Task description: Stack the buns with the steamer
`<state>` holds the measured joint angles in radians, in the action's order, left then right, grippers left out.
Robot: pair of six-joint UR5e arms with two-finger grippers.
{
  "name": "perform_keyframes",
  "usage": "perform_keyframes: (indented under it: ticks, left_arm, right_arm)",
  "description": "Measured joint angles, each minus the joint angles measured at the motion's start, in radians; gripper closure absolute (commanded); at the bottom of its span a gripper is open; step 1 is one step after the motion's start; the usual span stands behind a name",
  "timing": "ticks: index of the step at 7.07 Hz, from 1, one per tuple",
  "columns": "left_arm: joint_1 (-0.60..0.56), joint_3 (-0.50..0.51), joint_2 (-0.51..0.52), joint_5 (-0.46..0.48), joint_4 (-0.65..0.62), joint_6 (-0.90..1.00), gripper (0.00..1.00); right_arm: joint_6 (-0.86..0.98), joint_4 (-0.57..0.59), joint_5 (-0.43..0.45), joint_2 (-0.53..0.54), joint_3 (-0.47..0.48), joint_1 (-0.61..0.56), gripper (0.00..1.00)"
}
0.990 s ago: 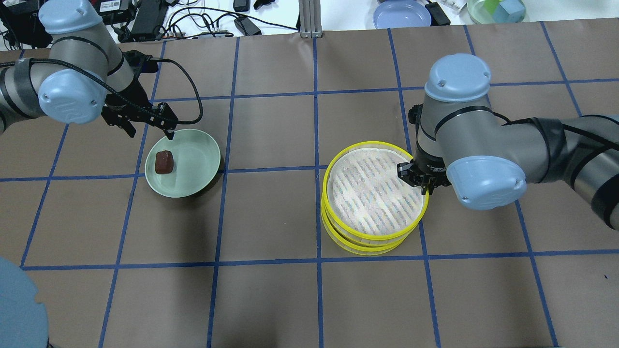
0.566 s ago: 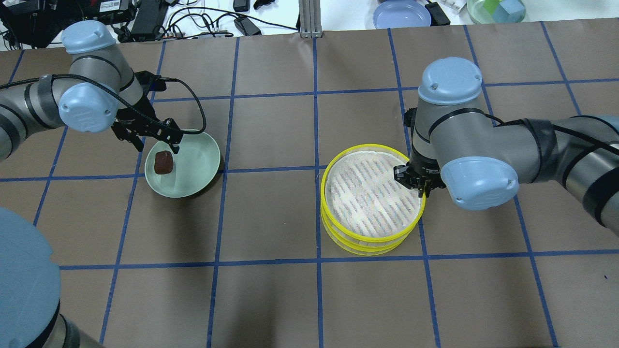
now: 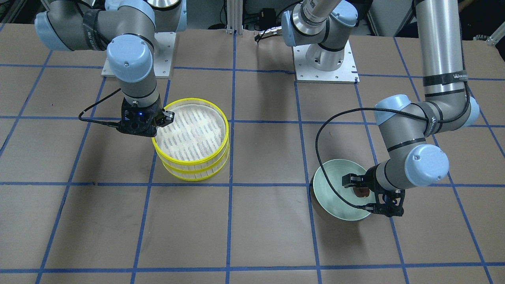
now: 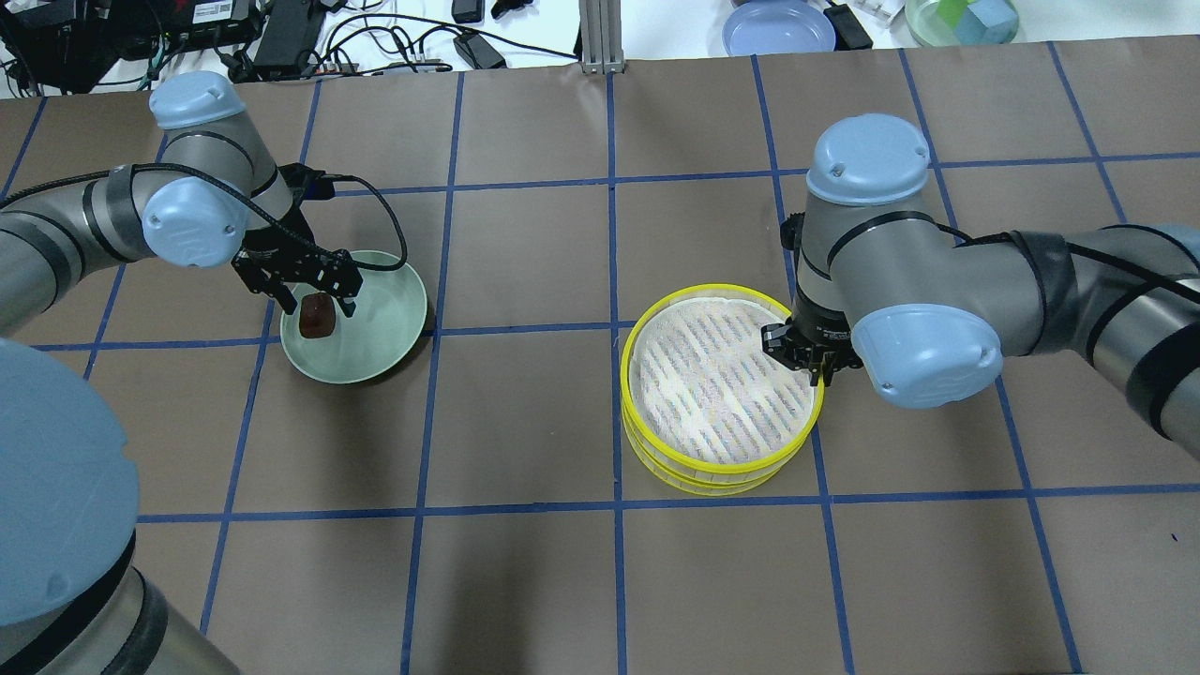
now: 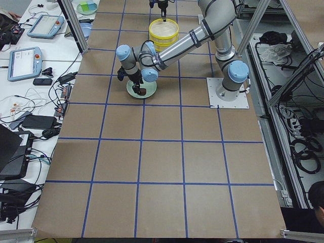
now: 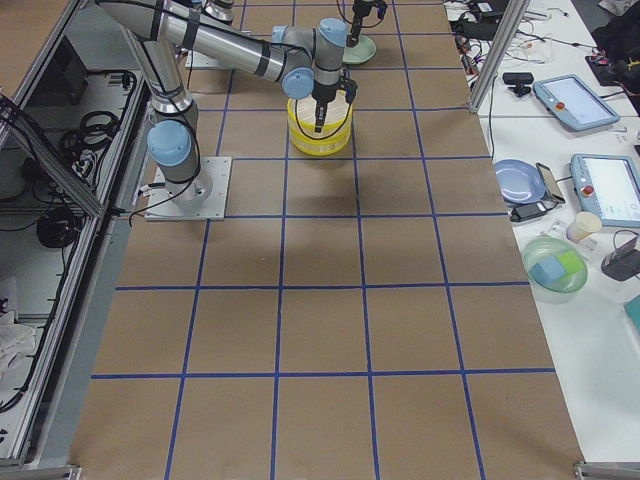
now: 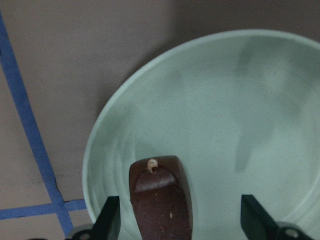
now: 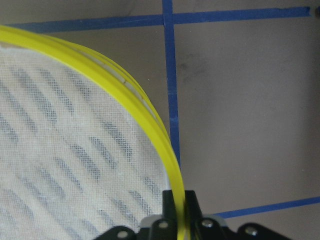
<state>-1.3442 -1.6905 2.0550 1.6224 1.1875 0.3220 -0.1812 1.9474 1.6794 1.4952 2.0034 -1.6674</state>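
Note:
The dark reddish-brown bun (image 4: 317,319) lies in the pale green plate (image 4: 384,319). My left gripper (image 4: 317,300) is open and low over the plate, one finger on each side of the bun; the left wrist view shows the bun (image 7: 160,195) between the fingers (image 7: 112,220). The two steamer trays are stacked. My right gripper (image 4: 814,368) is shut on the yellow rim of the upper steamer tray (image 4: 717,384), which sits slightly offset on the lower tray (image 4: 694,483). The right wrist view shows the rim (image 8: 125,85) pinched in the jaws. The cream-white bun is not in view.
A blue plate (image 4: 778,28), a bowl of coloured blocks (image 4: 961,19) and cables (image 4: 375,42) lie past the table's far edge. The arms' base plates (image 3: 325,59) stand at the robot's side of the table.
My left gripper has come down over the green plate and now straddles the brown bun. My right gripper has stayed in place with the upper tray.

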Motion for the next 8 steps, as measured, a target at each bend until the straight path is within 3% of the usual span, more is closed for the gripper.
perform_keyframes:
  ticks: [1, 2, 3, 4, 6, 8]
  left_arm:
    - [0.000, 0.000, 0.007, 0.001, 0.000, 0.002, 0.73]
    - [0.000, 0.000, 0.012, 0.002, 0.000, 0.004, 0.96]
    - [0.000, 0.001, 0.015, 0.003, 0.000, 0.006, 1.00]
    - [0.001, 0.004, 0.016, 0.003, 0.000, 0.004, 1.00]
    - [0.000, 0.017, -0.003, 0.001, 0.004, -0.020, 1.00]
    - [-0.038, 0.057, -0.062, -0.033, 0.061, -0.147, 1.00]
  right_arm:
    - [0.000, -0.001, -0.001, -0.001, 0.000, 0.000, 0.85]
    - [0.000, -0.001, -0.001, -0.004, 0.000, 0.000, 0.64]
    - [0.001, -0.001, 0.001, -0.008, 0.000, 0.000, 0.10]
    - [0.001, -0.001, 0.004, -0.010, -0.001, 0.000, 0.00]
    - [0.000, -0.002, 0.007, -0.002, -0.021, 0.000, 0.01]
    - [-0.003, -0.054, 0.003, 0.024, -0.153, 0.001, 0.01]
